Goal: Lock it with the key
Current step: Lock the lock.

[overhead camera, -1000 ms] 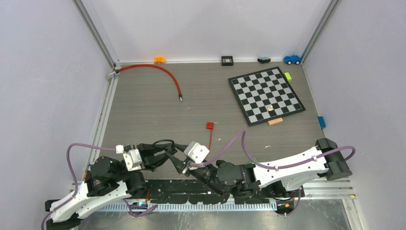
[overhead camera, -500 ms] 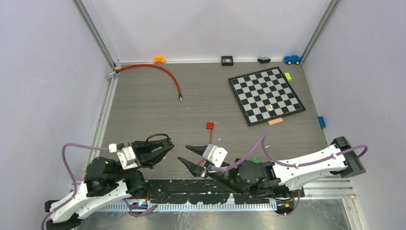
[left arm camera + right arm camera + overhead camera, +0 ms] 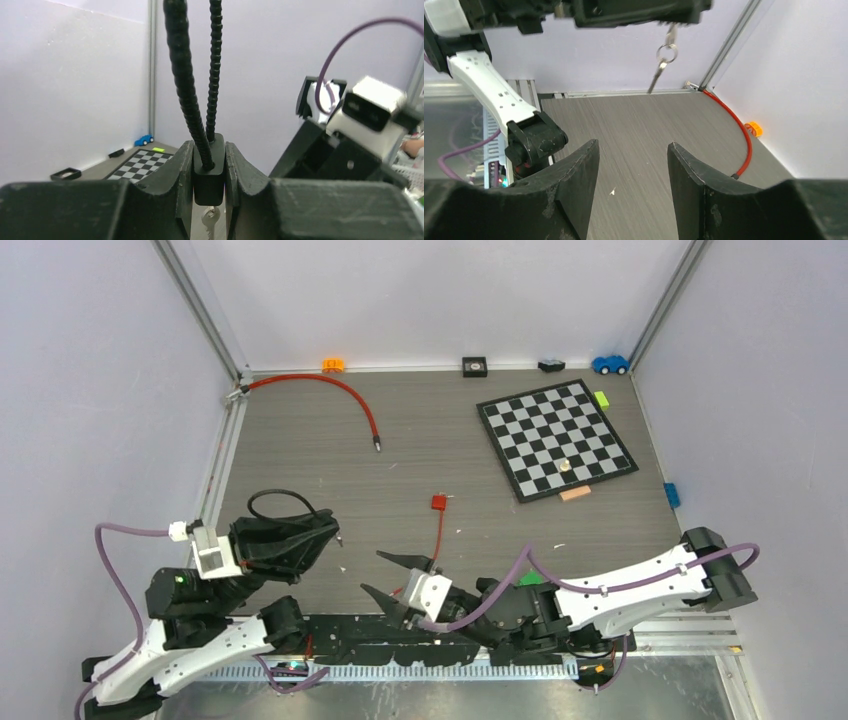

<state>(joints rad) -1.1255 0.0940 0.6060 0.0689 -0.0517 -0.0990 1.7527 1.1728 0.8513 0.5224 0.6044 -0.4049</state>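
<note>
While left pincer (image 3: pixel 209 150) clamps cable lock (image 3: pixel 209 182) | key (image 3: pixel 663 64) hangs beneath, long axis near-vertical | 11 o'clock of right pincer (image 3: pixel 633 150), jaws apart, empty | right arm free to reach

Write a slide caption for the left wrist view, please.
The left tool clamps the black cable lock, key dangling beneath, chessboard in the background.

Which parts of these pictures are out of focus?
Left wrist view: the left fingers and the white camera housing look soft, the cable lock sharper. Right wrist view: the hanging key is slightly blurred. Top view: even light, the table sharp throughout.
</note>
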